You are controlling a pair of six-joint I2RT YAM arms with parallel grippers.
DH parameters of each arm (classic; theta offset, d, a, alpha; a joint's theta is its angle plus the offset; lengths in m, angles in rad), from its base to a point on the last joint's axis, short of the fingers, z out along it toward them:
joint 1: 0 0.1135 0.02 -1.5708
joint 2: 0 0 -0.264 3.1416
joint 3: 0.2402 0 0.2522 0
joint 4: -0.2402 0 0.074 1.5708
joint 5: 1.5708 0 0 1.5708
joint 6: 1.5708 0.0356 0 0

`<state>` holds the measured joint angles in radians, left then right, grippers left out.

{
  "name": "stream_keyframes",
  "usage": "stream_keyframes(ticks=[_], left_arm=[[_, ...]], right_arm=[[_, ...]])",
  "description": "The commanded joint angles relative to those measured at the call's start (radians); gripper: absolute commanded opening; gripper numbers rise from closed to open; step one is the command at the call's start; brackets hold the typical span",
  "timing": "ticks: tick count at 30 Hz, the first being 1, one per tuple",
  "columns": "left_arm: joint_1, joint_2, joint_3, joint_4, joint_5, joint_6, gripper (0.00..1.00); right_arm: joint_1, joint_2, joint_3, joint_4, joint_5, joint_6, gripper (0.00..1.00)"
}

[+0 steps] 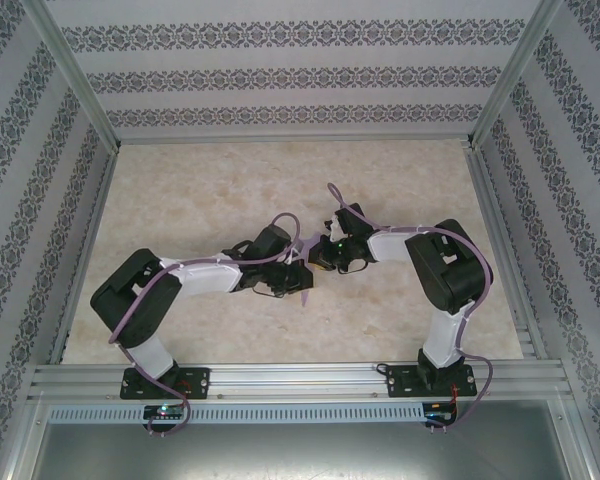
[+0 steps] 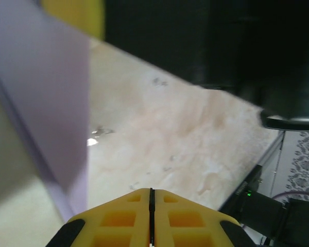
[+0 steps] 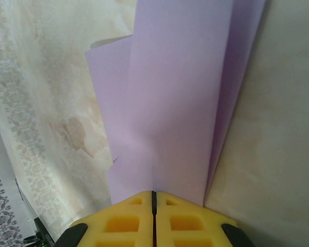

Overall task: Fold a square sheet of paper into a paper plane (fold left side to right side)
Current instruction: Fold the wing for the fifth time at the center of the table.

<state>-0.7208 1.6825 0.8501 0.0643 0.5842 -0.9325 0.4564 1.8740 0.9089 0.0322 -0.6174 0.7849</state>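
Note:
The paper plane [image 3: 175, 98] is a lilac strip folded in long layers with a centre crease. Its near end runs into my right gripper [image 3: 154, 193], whose yellow fingers are shut on it. From above, the plane [image 1: 307, 293] shows as a narrow pointed sliver between the two wrists at mid-table. My left gripper [image 2: 150, 190] is shut with nothing between its fingers. It sits close to the plane [image 2: 46, 92], which hangs above the table and casts a shadow. In the top view, the left gripper [image 1: 290, 272] and right gripper [image 1: 318, 262] almost meet.
The beige marbled table [image 1: 200, 200] stretches out around both arms. Patterned walls and aluminium rails [image 1: 300, 378] enclose it. The black body of the right arm [image 2: 237, 46] looms close, above and right of my left fingers.

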Motion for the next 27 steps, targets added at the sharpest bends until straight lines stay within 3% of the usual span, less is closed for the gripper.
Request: stream_keyframes(ticks=[1,12,27], left_arm=[[-0.017,-0.020,0.031,-0.068,0.045,-0.015,0.11],[-0.049,0.032,0.041,-0.104,0.097,-0.052,0.13],[-0.052,0.085,0.038,-0.089,0.034,-0.041,0.12]], right_arm=[[0.009,0.027,0.011,-0.074,0.056,-0.030,0.07],[0.010,0.027,0.019,-0.104,0.069,-0.048,0.07],[0.010,0.029,0.026,-0.131,0.073,-0.065,0.07]])
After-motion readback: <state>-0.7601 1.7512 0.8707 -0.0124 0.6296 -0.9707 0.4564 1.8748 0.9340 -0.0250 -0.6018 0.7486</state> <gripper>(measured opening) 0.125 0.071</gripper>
